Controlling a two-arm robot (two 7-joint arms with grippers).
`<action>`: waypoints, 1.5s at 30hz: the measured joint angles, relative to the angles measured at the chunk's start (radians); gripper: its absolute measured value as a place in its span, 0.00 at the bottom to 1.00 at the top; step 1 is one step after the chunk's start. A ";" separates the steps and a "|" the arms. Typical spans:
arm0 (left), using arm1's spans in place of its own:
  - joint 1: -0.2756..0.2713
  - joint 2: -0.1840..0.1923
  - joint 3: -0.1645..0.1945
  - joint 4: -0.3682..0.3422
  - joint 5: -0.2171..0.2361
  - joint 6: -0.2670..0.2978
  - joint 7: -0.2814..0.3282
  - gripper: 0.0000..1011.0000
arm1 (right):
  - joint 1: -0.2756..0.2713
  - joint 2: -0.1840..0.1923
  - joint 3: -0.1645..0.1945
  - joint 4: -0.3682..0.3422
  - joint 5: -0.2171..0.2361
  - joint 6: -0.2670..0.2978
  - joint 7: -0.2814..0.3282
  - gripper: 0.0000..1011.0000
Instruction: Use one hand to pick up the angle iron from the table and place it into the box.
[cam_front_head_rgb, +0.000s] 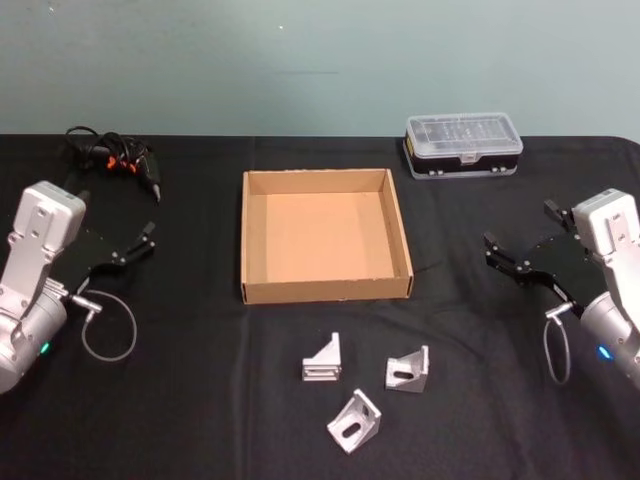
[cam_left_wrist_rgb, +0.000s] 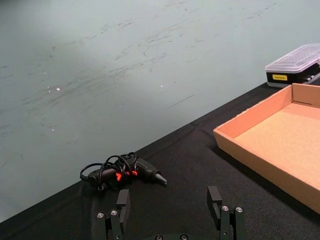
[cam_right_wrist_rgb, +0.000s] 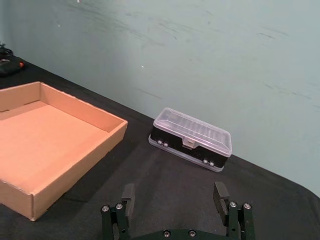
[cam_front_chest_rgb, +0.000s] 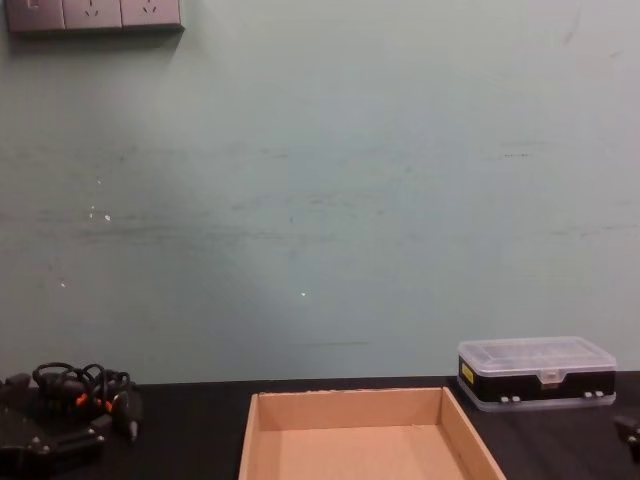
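Three angle irons (cam_front_head_rgb: 322, 359) (cam_front_head_rgb: 408, 370) (cam_front_head_rgb: 354, 421) are lying apart on open table (cam_front_head_rgb: 200, 400) near the box (cam_front_head_rgb: 326, 291) front wall, per head view. Wrist views are showing left hand (cam_left_wrist_rgb: 170, 202) and right hand (cam_right_wrist_rgb: 174, 192) spread wide, flanking it.

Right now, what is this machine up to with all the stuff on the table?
Nothing is being handled yet. Three angle irons lie on the black table in front of the cardboard box, and none is in it yet. The left gripper and the right gripper hang open on either side of the box, holding nothing. A black case with a clear lid sits beyond the box to the right, and a corded tool lies at the far left.
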 joint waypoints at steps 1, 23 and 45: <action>0.000 0.000 0.000 0.000 0.000 0.000 0.000 1.00 | -0.003 0.003 0.003 -0.006 0.000 0.001 0.005 0.99; 0.000 0.000 0.000 0.000 0.000 0.000 0.000 1.00 | -0.073 0.242 0.068 -0.273 0.135 0.148 0.410 0.99; 0.000 0.000 0.000 0.000 0.000 0.000 0.000 1.00 | -0.021 0.335 -0.001 -0.293 0.199 0.251 0.776 0.99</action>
